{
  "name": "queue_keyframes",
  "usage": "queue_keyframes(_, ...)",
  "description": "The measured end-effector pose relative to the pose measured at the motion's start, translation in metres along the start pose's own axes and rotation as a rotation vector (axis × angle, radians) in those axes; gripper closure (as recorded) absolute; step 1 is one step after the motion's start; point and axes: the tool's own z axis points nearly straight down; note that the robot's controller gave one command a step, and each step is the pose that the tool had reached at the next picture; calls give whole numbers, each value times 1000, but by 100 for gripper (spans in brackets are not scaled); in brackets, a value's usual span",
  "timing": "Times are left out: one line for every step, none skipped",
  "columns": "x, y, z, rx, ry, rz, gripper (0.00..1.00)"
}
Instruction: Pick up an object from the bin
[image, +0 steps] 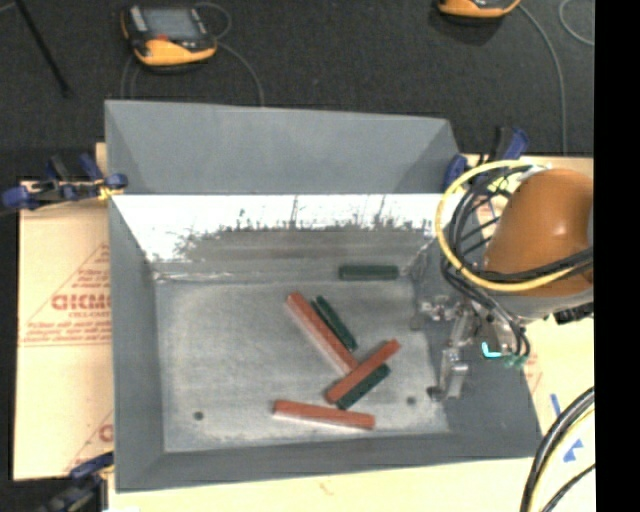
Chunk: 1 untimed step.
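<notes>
Six sticks lie in the bin (135, 330): furthest left a front red stick (323, 414) flat near the front wall, then a long red stick (318, 330) aslant at mid-floor with a green stick (335, 322) touching its far side, then a short red stick (364, 370) and a dark stick (362, 387) side by side, and a back stick (368, 271), green, alone by the back wall. My gripper (447, 390) hangs right of them all by the right wall, nearest that side-by-side pair yet apart from it. Open or closed, I cannot tell.
</notes>
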Motion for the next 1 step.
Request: queue_keyframes(-2, 0, -4, 1, -7, -3, 0)
